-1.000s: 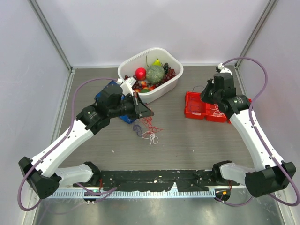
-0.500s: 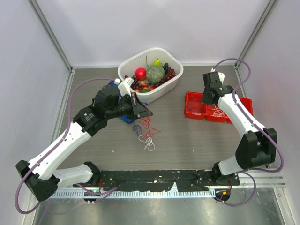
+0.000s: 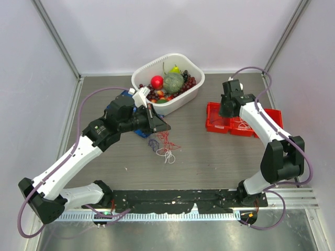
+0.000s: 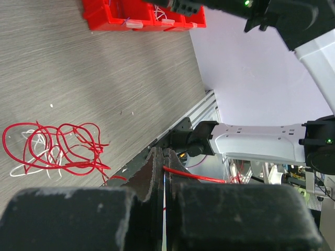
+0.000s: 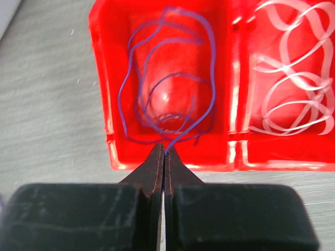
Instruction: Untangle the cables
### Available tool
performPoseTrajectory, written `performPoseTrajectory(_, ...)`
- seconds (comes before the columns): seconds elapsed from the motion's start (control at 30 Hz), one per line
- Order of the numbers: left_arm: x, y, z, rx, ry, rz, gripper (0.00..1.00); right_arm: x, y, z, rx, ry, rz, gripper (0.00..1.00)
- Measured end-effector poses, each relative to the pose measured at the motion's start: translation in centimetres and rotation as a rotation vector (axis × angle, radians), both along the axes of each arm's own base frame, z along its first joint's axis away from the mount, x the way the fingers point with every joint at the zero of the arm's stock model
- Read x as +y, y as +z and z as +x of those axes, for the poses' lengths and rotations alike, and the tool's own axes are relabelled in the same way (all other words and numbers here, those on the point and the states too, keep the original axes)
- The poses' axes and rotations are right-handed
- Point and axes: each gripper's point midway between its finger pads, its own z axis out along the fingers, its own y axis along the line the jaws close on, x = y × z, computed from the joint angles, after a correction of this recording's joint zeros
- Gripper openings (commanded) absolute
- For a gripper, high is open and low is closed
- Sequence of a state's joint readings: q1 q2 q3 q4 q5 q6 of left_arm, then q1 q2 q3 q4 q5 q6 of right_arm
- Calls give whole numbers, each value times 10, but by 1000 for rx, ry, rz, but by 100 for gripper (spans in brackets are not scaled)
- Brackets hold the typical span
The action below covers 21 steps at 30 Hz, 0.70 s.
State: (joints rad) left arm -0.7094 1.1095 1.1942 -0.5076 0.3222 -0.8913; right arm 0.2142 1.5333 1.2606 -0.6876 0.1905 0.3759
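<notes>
Several cables (image 3: 164, 147) lie loosely bunched on the table just below the left gripper (image 4: 163, 157). Its jaws are pinched tight on a strand of the red cable (image 4: 60, 147).

The right gripper (image 5: 164, 152) is likewise clamped on the purple-blue cable (image 5: 170, 86). That cable's loops sit in the red bin (image 5: 102, 78) compartment directly ahead of the tips. A white cable (image 5: 288, 89) fills the compartment to the right.

Handling: likely featherweight, limp, springy and prone to snagging. Grip a free end or an outer loop, never the crossing point.

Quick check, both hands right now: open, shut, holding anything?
Left hand: shut on the red cable.
Right hand: shut on the purple-blue cable.
</notes>
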Motion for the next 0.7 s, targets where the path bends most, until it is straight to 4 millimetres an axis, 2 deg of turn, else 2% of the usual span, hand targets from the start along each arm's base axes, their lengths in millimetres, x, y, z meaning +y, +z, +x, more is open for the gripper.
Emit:
performPoseTrajectory(0.17, 1, 0, 1, 2, 3, 0, 0, 19, -43, -32, 119, 42, 79, 1)
performPoseTrajectory(0.2, 1, -1, 2, 3, 3, 0, 0, 20, -46, -34, 128, 42, 85, 1)
performPoseTrajectory(0.33, -1, -4, 2, 16, -8, 2, 0, 23, -46, -21, 101, 44, 93, 1)
performPoseTrajectory(0.4, -2, -5, 2, 22, -9, 4, 0, 23, -56, -12, 117, 40, 91, 1)
performPoseTrajectory(0.47, -2, -5, 2, 26, -8, 2, 0, 25, -73, -5, 154, 37, 90, 1)
performPoseTrajectory(0.57, -1, -3, 1, 27, -4, -4, 0, 26, -96, -4, 210, 37, 88, 1)
performPoseTrajectory(0.67, 1, 2, -1, 19, 1, -14, 0, 25, -107, -5, 240, 36, 81, 1)
performPoseTrajectory(0.7, 2, 5, -3, 12, 1, -20, 0, 25, -107, -5, 246, 38, 77, 4)
